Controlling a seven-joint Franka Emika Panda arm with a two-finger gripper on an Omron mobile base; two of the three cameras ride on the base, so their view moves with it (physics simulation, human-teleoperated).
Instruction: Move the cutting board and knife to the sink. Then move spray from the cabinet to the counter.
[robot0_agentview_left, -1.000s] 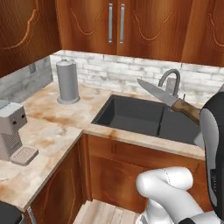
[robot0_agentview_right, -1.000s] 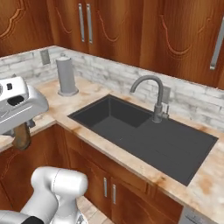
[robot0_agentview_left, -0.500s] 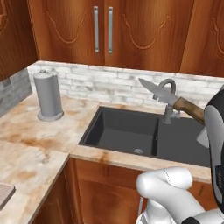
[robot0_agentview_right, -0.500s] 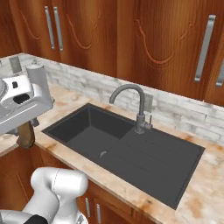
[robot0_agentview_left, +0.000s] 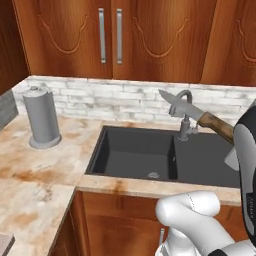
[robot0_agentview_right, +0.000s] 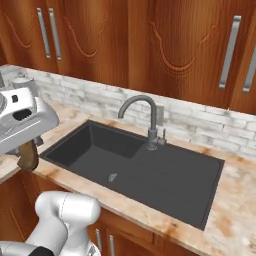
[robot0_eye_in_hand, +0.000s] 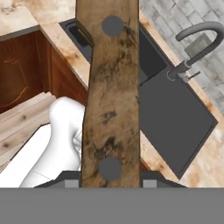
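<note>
knife (robot0_agentview_left: 192, 111): held in the air short of the sink (robot0_agentview_left: 150, 155), blade pointing left in the left base view, brown handle toward the arm
end effector (robot0_eye_in_hand: 111, 177): pinching the knife by its wooden handle, which runs up the middle of the hand view
sink: dark basin set in the table (robot0_agentview_left: 45, 170), faucet (robot0_agentview_right: 142, 117) at its back edge
left base view: blade shows in full; paper towel roll (robot0_agentview_left: 42, 117) stands on the table left of the sink
right base view: handle end (robot0_agentview_right: 27, 156) pokes out under the hand
hand view: handle with two rivets, blade cannot be seen

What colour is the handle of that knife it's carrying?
The knife handle is mottled brown wood with two round grey rivets, clearest in the hand view.
</note>
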